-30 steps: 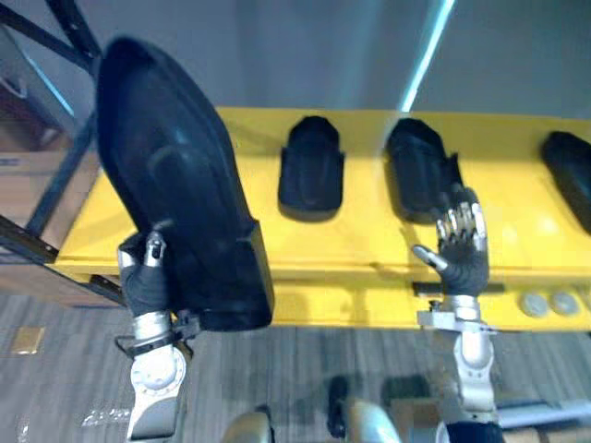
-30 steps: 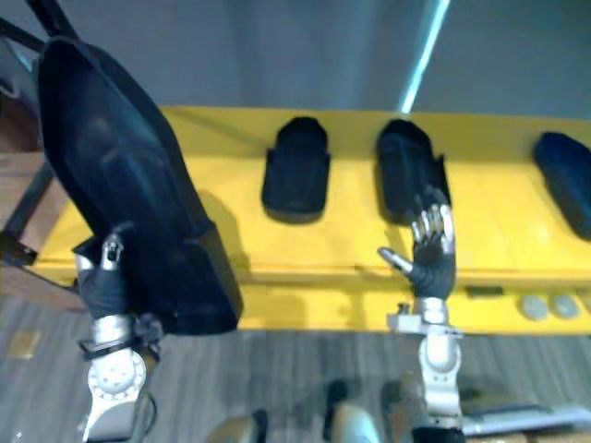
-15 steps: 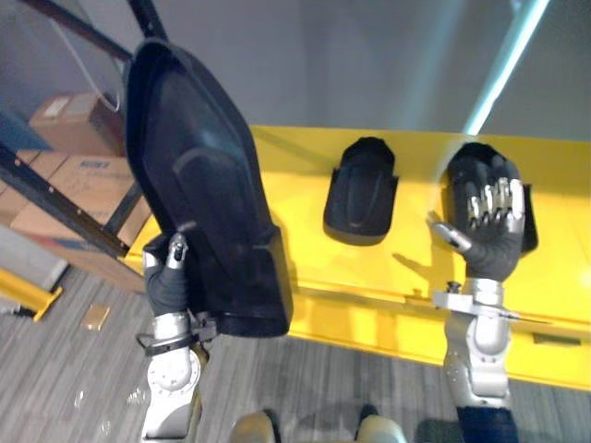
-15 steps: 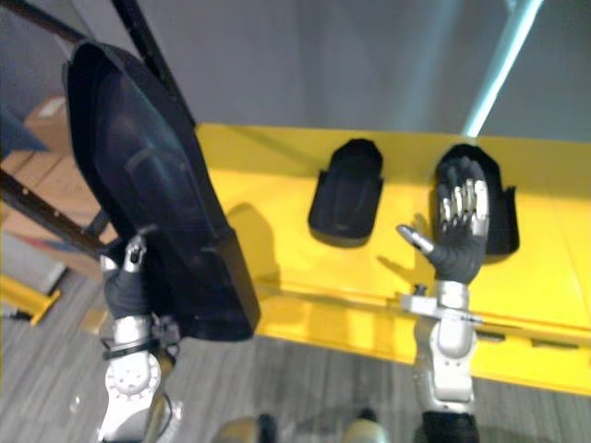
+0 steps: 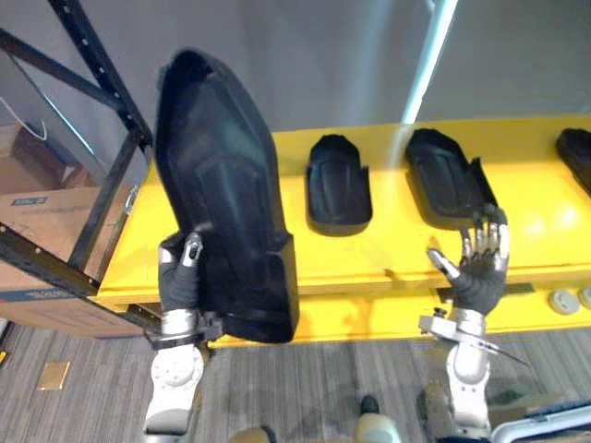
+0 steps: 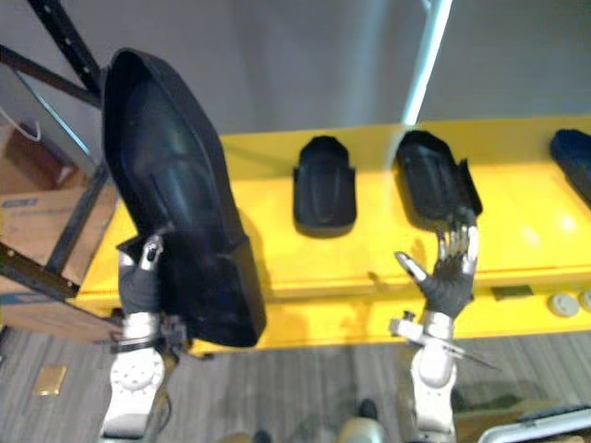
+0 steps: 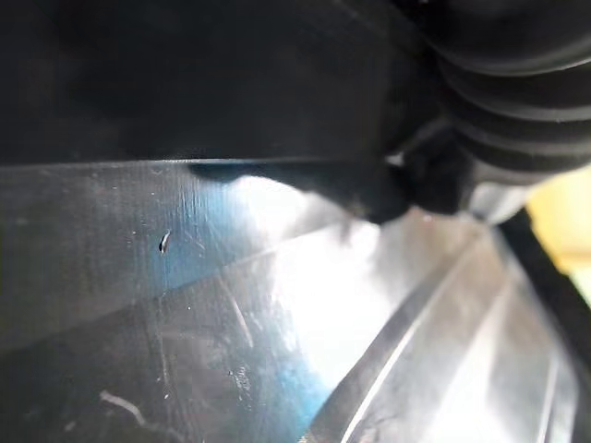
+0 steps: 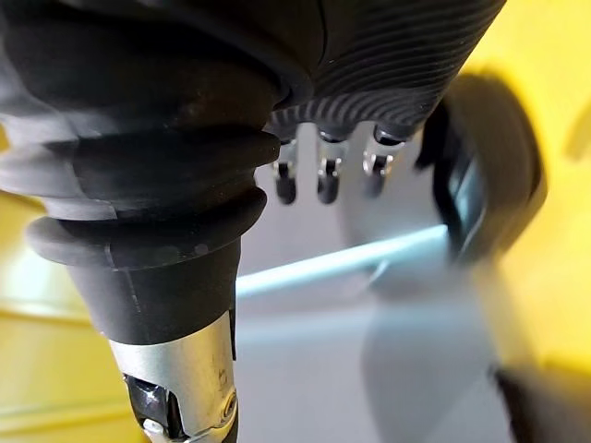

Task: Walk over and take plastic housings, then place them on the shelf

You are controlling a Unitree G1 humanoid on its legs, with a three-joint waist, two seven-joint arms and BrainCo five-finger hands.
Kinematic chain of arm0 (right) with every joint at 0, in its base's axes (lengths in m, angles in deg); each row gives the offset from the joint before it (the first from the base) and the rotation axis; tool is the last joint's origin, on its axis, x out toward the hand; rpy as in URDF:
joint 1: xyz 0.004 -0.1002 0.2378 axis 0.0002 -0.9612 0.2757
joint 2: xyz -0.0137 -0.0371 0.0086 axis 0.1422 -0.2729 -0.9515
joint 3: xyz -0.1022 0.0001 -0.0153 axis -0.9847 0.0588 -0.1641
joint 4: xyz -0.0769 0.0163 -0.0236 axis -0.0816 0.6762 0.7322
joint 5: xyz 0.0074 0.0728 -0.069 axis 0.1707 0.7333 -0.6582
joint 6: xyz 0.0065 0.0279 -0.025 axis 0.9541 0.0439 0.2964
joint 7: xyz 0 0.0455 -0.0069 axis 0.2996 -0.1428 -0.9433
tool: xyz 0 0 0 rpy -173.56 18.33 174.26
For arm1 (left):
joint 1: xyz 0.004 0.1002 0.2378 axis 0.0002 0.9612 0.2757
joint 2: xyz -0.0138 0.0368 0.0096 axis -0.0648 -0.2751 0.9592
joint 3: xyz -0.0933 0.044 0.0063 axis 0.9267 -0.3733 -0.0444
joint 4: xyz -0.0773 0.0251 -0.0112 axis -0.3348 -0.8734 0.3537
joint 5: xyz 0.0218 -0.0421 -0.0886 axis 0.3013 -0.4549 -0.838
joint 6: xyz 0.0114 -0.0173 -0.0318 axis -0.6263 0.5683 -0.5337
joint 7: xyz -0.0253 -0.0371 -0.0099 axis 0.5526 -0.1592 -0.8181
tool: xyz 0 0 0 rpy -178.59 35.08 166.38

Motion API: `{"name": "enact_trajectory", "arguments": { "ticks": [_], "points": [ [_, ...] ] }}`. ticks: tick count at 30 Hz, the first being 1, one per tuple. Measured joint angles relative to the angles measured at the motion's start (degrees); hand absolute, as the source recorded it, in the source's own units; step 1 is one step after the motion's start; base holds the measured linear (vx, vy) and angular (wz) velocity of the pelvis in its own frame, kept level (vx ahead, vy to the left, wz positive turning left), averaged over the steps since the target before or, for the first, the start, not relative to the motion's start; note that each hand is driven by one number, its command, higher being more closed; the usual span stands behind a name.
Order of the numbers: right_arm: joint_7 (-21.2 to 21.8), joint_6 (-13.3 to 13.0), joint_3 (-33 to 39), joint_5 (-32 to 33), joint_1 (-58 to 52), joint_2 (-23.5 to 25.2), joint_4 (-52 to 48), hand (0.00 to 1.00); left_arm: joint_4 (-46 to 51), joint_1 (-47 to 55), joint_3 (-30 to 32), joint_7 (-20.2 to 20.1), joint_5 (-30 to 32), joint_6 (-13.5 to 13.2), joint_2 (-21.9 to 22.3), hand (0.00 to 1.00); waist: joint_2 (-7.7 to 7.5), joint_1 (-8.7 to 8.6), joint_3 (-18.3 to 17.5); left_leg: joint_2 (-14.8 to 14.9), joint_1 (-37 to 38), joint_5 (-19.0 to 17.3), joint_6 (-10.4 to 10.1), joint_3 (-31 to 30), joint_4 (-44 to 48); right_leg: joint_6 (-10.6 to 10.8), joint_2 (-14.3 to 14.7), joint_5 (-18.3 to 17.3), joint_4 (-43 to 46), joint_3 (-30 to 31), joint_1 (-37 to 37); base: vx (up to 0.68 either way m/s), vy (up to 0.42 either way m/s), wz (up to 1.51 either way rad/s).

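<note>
Shifting a little at the same height, the right hand [image 5: 478, 272] is now hovering at the near edge of the yellow bench [image 5: 369, 254], fingers straight and spread, holding nothing. Much of the other apparent shift is the head camera swinging. Nearest on the other side, the left hand [image 5: 175, 281] is gripping the large housing [image 5: 222, 185] by its lower end, fingers curled round the edge and the thumb showing on its face. It is carrying the housing upright, clear of the bench. Beyond the hands, a smaller housing [image 5: 339, 185] and a second one [image 5: 448, 175] are lying on the bench well apart, with another [image 5: 577, 148] at the far right. Off to the left, the black rack [image 5: 103, 74] is standing over a cardboard box [image 5: 42, 217]. Judging from this, one housing is taken and the robot is probably about to place it on the yellow bench.
</note>
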Motion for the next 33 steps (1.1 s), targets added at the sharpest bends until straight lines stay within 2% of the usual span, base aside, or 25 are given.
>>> {"name": "enact_trajectory", "arguments": {
  "ticks": [2,3,4,5,6,8,10,11,12,13,14,15,16,17,19,22,23,27,30,33],
  "points": [
    [0.18,-0.07,0.82,-0.09,-0.02,-1.74,0.37,0.0,-1.54,0.43,0.92,1.33,0.5,0.0,1.43,1.0,0.81,0.2,0.66,2.39,-4.76,1.58,2.04,-1.8,13.31,-0.89,0.7,-1.58,1.26,0.3,1.46,0.02,-0.133,-0.12],
    [0.19,-0.12,0.82,-0.33,-0.05,-2.02,0.37,0.0,-1.6,0.68,1.29,1.56,0.49,0.0,1.48,1.0,1.11,0.19,0.85,2.9,-5.5,2.34,1.88,-2.74,15.75,-1.12,0.92,-1.67,1.12,0.5,2.53,0.06,-0.09,-0.22],
    [0.32,-0.65,0.95,-0.41,-0.16,-2.22,0.36,0.0,-1.61,0.94,1.97,1.6,0.47,-0.01,1.48,1.0,0.64,0.18,1.16,3.69,-6.44,3.57,1.29,-3.91,18.2,-1.3,0.81,-1.67,0.61,1.06,3.45,0.06,-0.042,-0.31],
    [1.11,-2.0,1.13,-0.24,-0.11,-2.41,0.06,0.0,-1.46,1.12,2.52,1.61,0.44,-0.28,1.41,1.0,0.79,0.58,0.86,3.89,-6.0,2.67,0.44,-3.92,16.54,-1.49,0.47,-1.59,0.63,1.48,3.45,0.07,-0.033,-0.29],
    [1.35,-2.82,1.4,0.06,0.21,-2.75,-0.39,0.0,-1.39,0.79,2.95,1.58,0.49,-0.77,1.41,1.0,0.9,0.04,0.8,3.94,-6.08,2.32,0.8,-3.83,12.36,-1.69,-0.08,-1.74,0.62,1.78,2.99,0.05,-0.015,-0.2],
    [1.26,-2.83,1.62,0.03,0.32,-3.11,-0.35,0.0,-1.6,0.19,3.08,1.6,0.5,-0.8,1.39,1.0,0.67,-0.06,0.96,4.44,-6.31,2.54,0.47,-3.81,6.96,-1.74,-0.66,-1.93,0.66,2.97,2.6,0.05,0.062,-0.11],
    [0.9,-2.54,1.58,0.04,0.55,-3.3,-0.35,0.0,-2.49,0.21,3.08,1.92,0.7,-0.8,1.36,1.0,0.92,-0.15,0.92,5.06,-5.44,4.33,-1.59,-3.82,0.51,0.09,-1.85,-3.18,2.83,4.49,1.57,0.03,0.191,-0.34],
    [0.65,-2.32,1.57,0.05,0.87,-3.67,-0.32,0.0,-2.67,0.25,3.08,2.27,1.1,-0.79,1.36,1.0,1.28,-0.06,0.81,5.06,-4.97,5.73,-1.9,-3.76,-0.92,0.69,-2.0,-3.57,3.79,5.21,0.96,0.01,0.267,-0.5],
    [-0.24,-2.21,1.66,0.08,1.84,-4.66,-0.25,0.0,-2.73,0.23,3.07,2.82,2.16,-0.78,1.29,1.0,2.66,-0.13,0.59,4.94,-3.8,7.18,-2.73,-3.55,-2.08,2.33,-2.0,-4.69,5.23,6.4,0.34,0.01,0.295,-0.41],
    [-0.93,-2.15,1.63,0.06,2.05,-4.67,-0.14,0.0,-2.86,0.02,3.07,2.82,2.29,-0.67,0.88,1.0,2.9,-0.49,0.24,4.11,-2.86,3.91,-5.86,-3.31,-2.5,3.37,-2.67,-5.26,5.74,6.83,0.07,0.02,0.388,-0.35],
    [-1.75,-1.99,1.65,0.03,2.06,-3.39,0.19,0.0,-2.94,-0.77,3.55,2.93,2.62,-0.22,-0.43,1.0,1.25,-0.97,0.23,1.5,-2.15,2.85,-5.75,-2.18,-2.61,3.99,-5.54,-5.09,5.43,7.86,0.33,0.02,0.369,-0.15],
    [-2.16,-1.93,1.45,0.08,1.9,-2.65,0.28,0.0,-2.94,-0.99,3.77,2.99,2.69,0.05,-1.29,1.0,0.41,-1.11,0.14,0.4,-2.19,2.52,-5.28,-1.81,-2.61,4.07,-6.73,-4.68,4.72,8.04,0.45,0.04,0.402,-0.07],
    [-2.68,-1.84,0.64,0.58,1.52,-1.05,0.39,0.0,-3.04,-1.61,4.35,2.61,2.69,1.14,-2.91,1.0,-0.92,-1.45,0.09,-1.27,-2.23,2.18,-4.63,-1.4,-2.77,4.4,-8.31,-2.6,3.22,7.95,1.2,0.04,0.339,-0.2],
    [-2.7,-1.73,-0.5,1.4,1.54,0.57,0.39,0.0,-3.07,-1.54,5.35,2.01,2.67,2.32,-3.78,1.0,-1.27,-1.06,-0.07,-1.52,-1.71,2.19,-4.43,0.01,-3.52,4.31,-8.51,0.42,1.57,7.42,1.07,0.05,0.242,-0.26],
    [-2.75,-1.69,-2.58,0.89,1.0,2.23,0.34,0.0,-3.06,-1.47,6.86,1.53,2.7,4.0,-3.94,1.0,-1.23,-0.8,-0.18,-1.5,-0.23,2.8,-3.77,1.31,-5.92,3.72,-8.04,3.95,-0.45,4.9,1.47,0.04,0.139,-0.28],
    [-2.76,-0.46,-4.2,-1.59,-1.49,3.37,0.2,0.0,-3.0,-1.5,7.63,1.47,2.69,5.47,-3.92,1.0,-1.8,-1.19,-0.83,-1.23,-0.41,3.01,-4.01,0.64,-6.73,3.32,-7.16,4.23,-1.69,0.4,2.63,0.05,0.016,0.1],
    [-2.47,0.16,-3.99,-1.65,-1.62,3.14,0.27,0.0,-2.95,-1.47,7.78,1.59,2.73,6.54,-3.91,1.0,-1.64,-1.09,-0.92,-0.75,-0.39,3.41,-4.55,0.43,-7.44,3.18,-6.63,4.14,-1.88,-0.21,2.59,0.06,-0.073,0.11],
    [0.29,-0.02,-4.14,-1.52,0.61,0.09,0.34,0.0,-2.49,-1.7,9.26,3.43,3.64,10.09,-3.83,1.0,-0.84,-0.25,-1.41,0.55,-0.49,5.39,-5.91,0.95,-10.5,3.18,-4.97,4.16,-4.11,-1.51,1.84,0.02,-0.093,-0.05],
    [1.68,0.14,-4.54,-1.48,2.25,-1.88,0.27,0.0,-2.45,-2.23,10.2,5.89,4.43,13.51,-3.77,1.0,-0.22,-0.19,-1.79,1.69,-0.08,7.38,-6.71,0.43,-13.19,3.18,-3.53,4.17,-4.97,-3.22,2.07,-0.01,-0.099,0.08],
    [3.89,1.87,-6.18,-0.89,2.6,-2.87,-0.13,0.0,-3.35,-3.68,13.48,8.53,4.4,17.79,-3.83,1.0,-0.06,0.03,-1.88,2.13,1.83,8.96,-7.13,0.56,-15.85,3.18,-2.68,4.16,-5.42,-3.34,3.0,-0.03,-0.045,-0.01]
  ]
}}
